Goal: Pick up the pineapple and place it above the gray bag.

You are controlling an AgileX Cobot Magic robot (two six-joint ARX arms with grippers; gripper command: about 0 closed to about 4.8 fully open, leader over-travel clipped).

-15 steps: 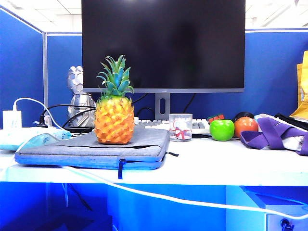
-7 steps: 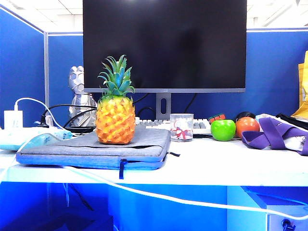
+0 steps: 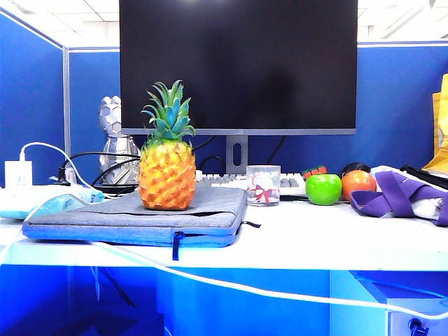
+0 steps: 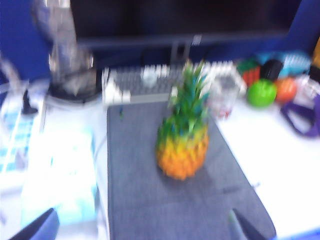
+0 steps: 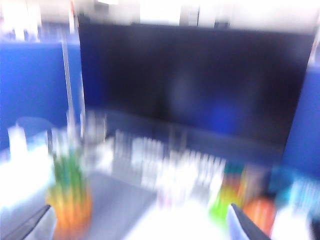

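On the gray bag (image 3: 136, 210) my pineapple (image 3: 166, 171) already stands upright; left pincer (image 4: 142, 227) and right pincer (image 5: 140, 225) hang apart, empty, nothing left.

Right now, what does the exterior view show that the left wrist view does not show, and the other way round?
Only the exterior view shows the white cable hanging in front of the desk edge and the bag's zipper pull. Neither gripper appears there.

Only the left wrist view shows the left gripper, its two fingertips wide apart at the picture's edge, holding nothing, short of the bag.

Both show the pineapple upright on the gray bag, the green apple, the orange fruit and the keyboard.
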